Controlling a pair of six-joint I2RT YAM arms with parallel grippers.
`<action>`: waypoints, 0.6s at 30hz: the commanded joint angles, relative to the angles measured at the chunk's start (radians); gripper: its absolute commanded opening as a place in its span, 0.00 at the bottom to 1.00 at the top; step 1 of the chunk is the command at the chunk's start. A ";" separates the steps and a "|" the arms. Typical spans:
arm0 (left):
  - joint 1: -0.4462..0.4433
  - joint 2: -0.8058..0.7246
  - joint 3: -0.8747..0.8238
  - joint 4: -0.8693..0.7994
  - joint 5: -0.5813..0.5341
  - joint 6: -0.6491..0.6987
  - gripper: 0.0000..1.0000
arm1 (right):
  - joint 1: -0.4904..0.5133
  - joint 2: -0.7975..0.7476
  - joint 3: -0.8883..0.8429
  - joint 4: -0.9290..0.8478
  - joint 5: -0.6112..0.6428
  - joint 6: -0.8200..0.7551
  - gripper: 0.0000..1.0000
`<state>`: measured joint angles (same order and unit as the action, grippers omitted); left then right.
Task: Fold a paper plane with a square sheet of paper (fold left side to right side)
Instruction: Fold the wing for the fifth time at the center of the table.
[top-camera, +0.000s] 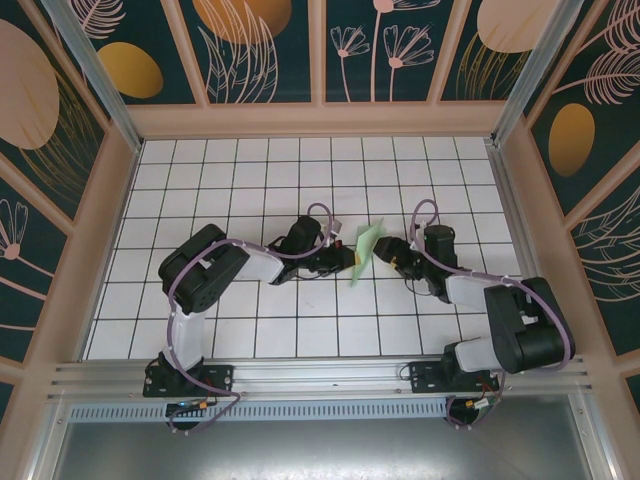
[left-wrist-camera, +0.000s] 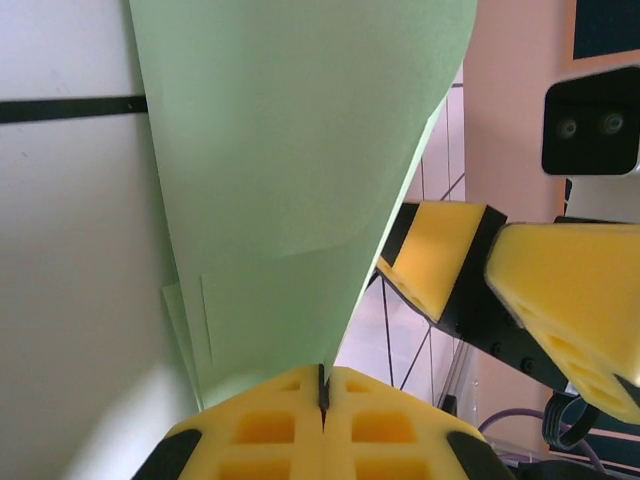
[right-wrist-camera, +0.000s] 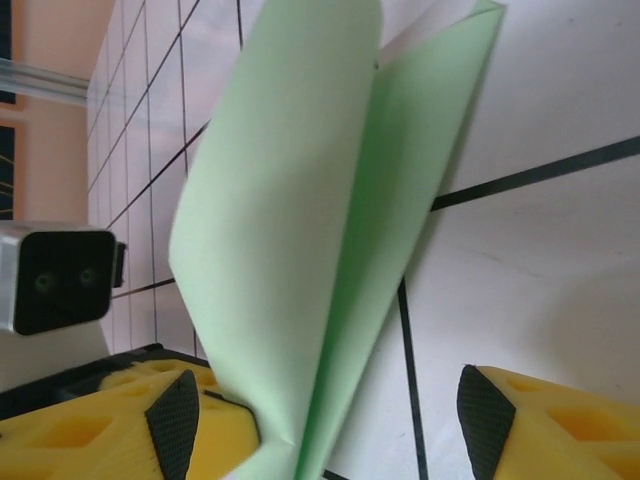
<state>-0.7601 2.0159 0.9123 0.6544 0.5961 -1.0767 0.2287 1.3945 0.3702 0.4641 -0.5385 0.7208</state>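
Note:
The pale-green square sheet of paper (top-camera: 365, 249) is folded into a narrow tapering shape and held up off the table between the two grippers. My left gripper (top-camera: 343, 258) is shut on its lower edge; in the left wrist view the paper (left-wrist-camera: 300, 170) rises from the closed yellow jaws (left-wrist-camera: 323, 392). In the right wrist view two leaves of the paper (right-wrist-camera: 300, 220) stand apart along a crease. My right gripper (right-wrist-camera: 335, 425) is open around their lower end, and the paper is clear of its left finger (right-wrist-camera: 185, 425). The right finger (right-wrist-camera: 490, 420) stands clear.
The white grid table (top-camera: 250, 190) stretches around both arms, ringed by a wooden frame and patterned walls (top-camera: 260, 50). The right gripper's yellow fingers (left-wrist-camera: 445, 255) sit close beside the paper in the left wrist view. An aluminium rail (top-camera: 320, 375) runs along the near edge.

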 joint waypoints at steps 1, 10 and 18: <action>-0.008 0.021 0.001 0.053 0.018 -0.032 0.00 | 0.003 0.042 0.003 0.124 -0.053 0.025 0.71; -0.009 0.044 0.003 0.063 0.022 -0.047 0.00 | 0.036 0.158 0.066 0.126 -0.042 0.046 0.66; -0.009 0.061 0.014 0.065 0.031 -0.047 0.00 | 0.055 0.229 0.128 0.008 0.006 0.043 0.60</action>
<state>-0.7658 2.0632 0.9127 0.6930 0.6056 -1.1133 0.2665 1.5845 0.4633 0.5232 -0.5690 0.7658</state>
